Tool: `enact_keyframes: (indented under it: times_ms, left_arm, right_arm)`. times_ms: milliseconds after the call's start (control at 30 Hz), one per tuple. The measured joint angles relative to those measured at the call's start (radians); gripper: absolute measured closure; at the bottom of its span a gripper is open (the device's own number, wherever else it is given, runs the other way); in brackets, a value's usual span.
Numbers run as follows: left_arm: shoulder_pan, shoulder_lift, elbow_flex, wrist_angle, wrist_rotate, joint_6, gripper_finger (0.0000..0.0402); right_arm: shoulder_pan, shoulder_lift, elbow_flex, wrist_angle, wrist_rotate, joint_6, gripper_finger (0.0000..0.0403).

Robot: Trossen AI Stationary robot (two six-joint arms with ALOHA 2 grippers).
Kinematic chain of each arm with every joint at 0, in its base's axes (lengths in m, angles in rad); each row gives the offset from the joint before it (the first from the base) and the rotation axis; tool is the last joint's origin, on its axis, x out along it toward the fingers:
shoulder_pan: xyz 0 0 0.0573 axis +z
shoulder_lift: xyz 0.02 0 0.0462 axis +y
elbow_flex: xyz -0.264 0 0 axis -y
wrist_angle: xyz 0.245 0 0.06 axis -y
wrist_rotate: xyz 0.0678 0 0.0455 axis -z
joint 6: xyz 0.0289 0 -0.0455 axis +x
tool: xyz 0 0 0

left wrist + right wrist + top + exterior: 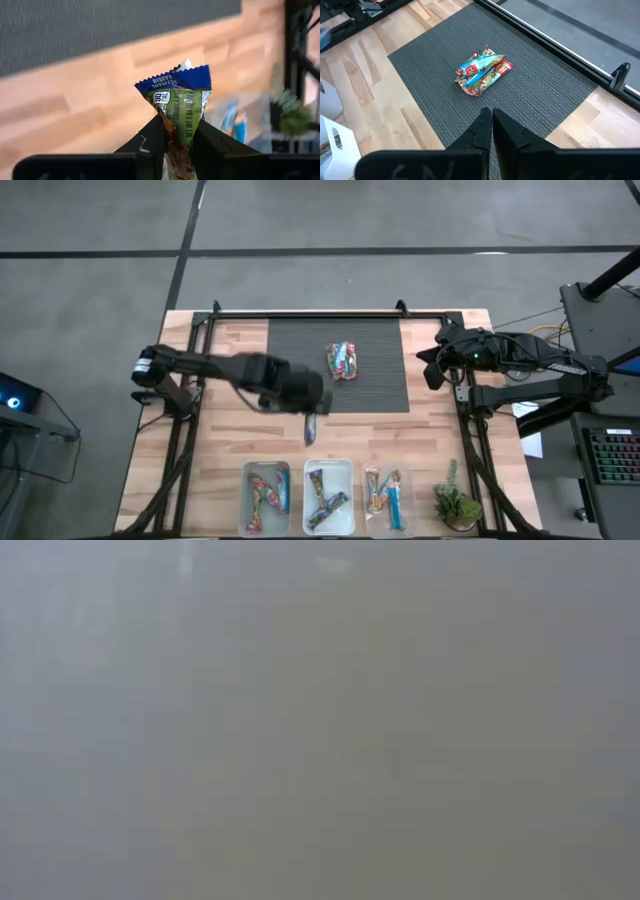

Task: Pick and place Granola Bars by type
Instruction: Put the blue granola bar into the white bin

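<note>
Blue-topped granola bar (179, 100) is clamped between the left gripper (312, 417) fingers, carried above bare wood between the dark mat (300, 340) and the row of bins. Its long axis runs straight out from the jaws, in line with the fingers, crimped blue end away from the wrist; from above it reads as a thin sliver pointing toward the bins.

Progress: roughly two-thirds done (a judgement). All three clear bins are already stocked: the left bin (247, 480), the middle bin (350, 470) just ahead of the gripper, the right bin (368, 525). Exact counts can't be read.

Left to do: the held bar is to be dropped in its matching bin, then the small pile of bars (482, 71) on the mat is to be sorted, two or three by the look of it.

Right gripper (491, 117) is parked just off the mat's right edge, fingers pressed together, nothing held, pile ahead of it.
</note>
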Motion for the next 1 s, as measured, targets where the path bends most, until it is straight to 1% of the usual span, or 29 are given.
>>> enact_keyframes:
  times_ms: [200, 433, 600, 733, 1000]
  left_arm:
    - [-0.118, -0.001, 0.0, 0.004, -0.008, -0.133, 0.0342]
    - [-0.21, 0.003, -0.001, 0.03, -0.039, -0.218, 0.0342]
    - [-0.258, 0.024, -0.029, 0.13, -0.047, -0.247, 0.0342]
    - [-0.285, 0.052, -0.046, 0.241, -0.051, -0.246, 0.0342]
    - [-0.308, 0.175, -0.047, 0.467, -0.09, -0.321, 0.0342]
  right_arm:
    - [0.0, 0.0, 0.0, 0.0, 0.0, 0.0, 0.0394]
    - [0.0, 0.0, 0.0, 0.0, 0.0, 0.004, 0.0394]
    - [0.0, 0.0, 0.0, 0.0, 0.0, 0.003, 0.0394]
    - [0.0, 0.0, 0.0, 0.0, 0.0, 0.001, 0.0394]
    - [0.0, 0.001, 0.0, 0.0, 0.004, -0.022, 0.0394]
